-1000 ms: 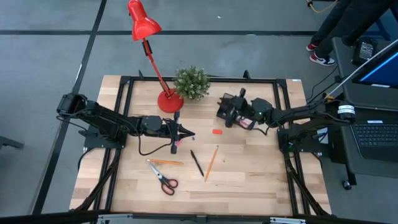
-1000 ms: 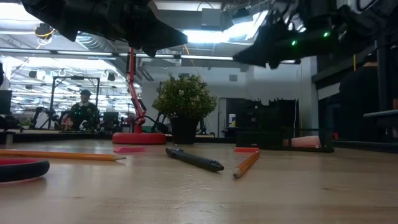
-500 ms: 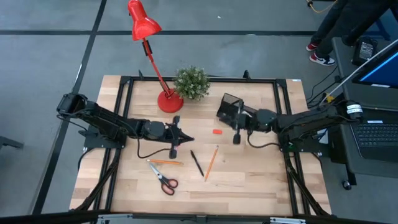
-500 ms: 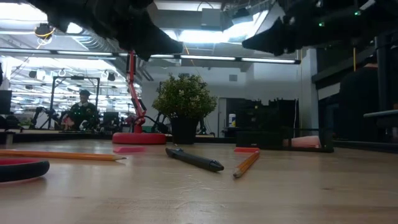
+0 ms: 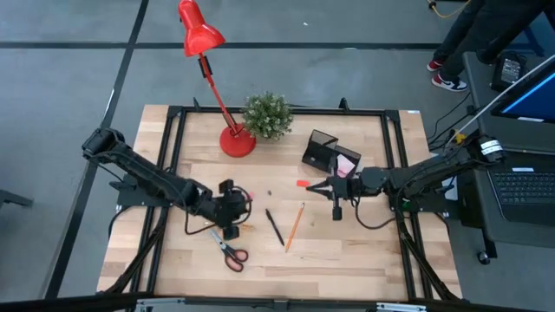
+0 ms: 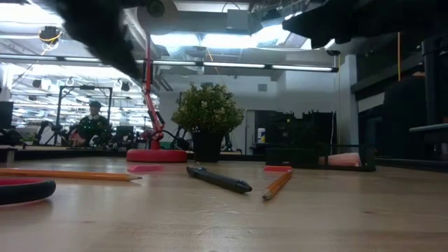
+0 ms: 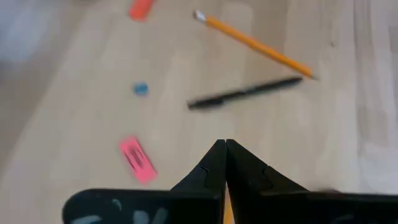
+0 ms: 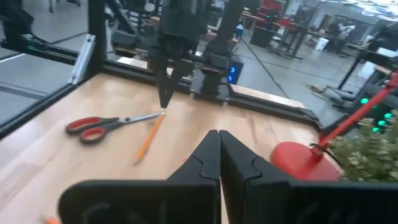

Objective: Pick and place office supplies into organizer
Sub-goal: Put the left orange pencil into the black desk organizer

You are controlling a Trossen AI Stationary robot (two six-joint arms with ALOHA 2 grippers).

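The black organizer (image 5: pixel 323 153) stands at the table's far right, with a pink sticky-note pad (image 5: pixel 345 165) at its right side. A red eraser (image 5: pixel 302 183), a black pen (image 5: pixel 274 227), two orange pencils (image 5: pixel 295 227) (image 8: pixel 148 135) and red-handled scissors (image 5: pixel 230 254) lie on the wood. A pink eraser (image 7: pixel 137 160) shows in the left wrist view. My left gripper (image 5: pixel 231 211) is shut and points down over the left pencil's end. My right gripper (image 5: pixel 317 185) is shut, level, just right of the red eraser. My left gripper's shut fingertips (image 8: pixel 166 102) point down from above at the far end of the left orange pencil (image 8: pixel 161 114), which lies flat on the table. I cannot tell whether they touch it.
A red desk lamp (image 5: pixel 236 141) and a green potted plant (image 5: pixel 266 115) stand at the far edge. A small blue dot (image 7: pixel 140 89) lies on the wood. A black frame (image 5: pixel 173 130) runs around the table. A person's legs (image 5: pixel 460 43) show beyond the far right corner.
My left gripper has swung back from the table's middle toward the near left and tipped down over the left pencil. My right gripper has left the organizer, moving toward the near edge, and now points left beside the red eraser. The supplies have kept their places.
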